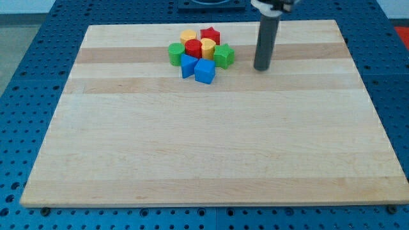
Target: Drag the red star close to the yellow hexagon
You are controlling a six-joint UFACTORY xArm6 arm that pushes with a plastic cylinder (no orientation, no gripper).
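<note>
One red star (210, 34) sits at the cluster's top right, near the surface's (192, 160) top edge, just right of the yellow hexagon (188, 36). Likely light, stiff, slides easily; no fingers on this rig to be wide or narrow, so push a flat side. Packed below: red block (193, 46), yellow block (208, 47), green blocks (176, 53) (223, 55), blue blocks (188, 64) (204, 71). Tip (261, 68) is well right of the green one, touching nothing

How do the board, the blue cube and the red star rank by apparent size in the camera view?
1. Board, by far the largest.
2. Blue cube.
3. Red star, slightly smaller; it sits farther toward the view's top and is partly hidden, so this ranking is unsure.
</note>
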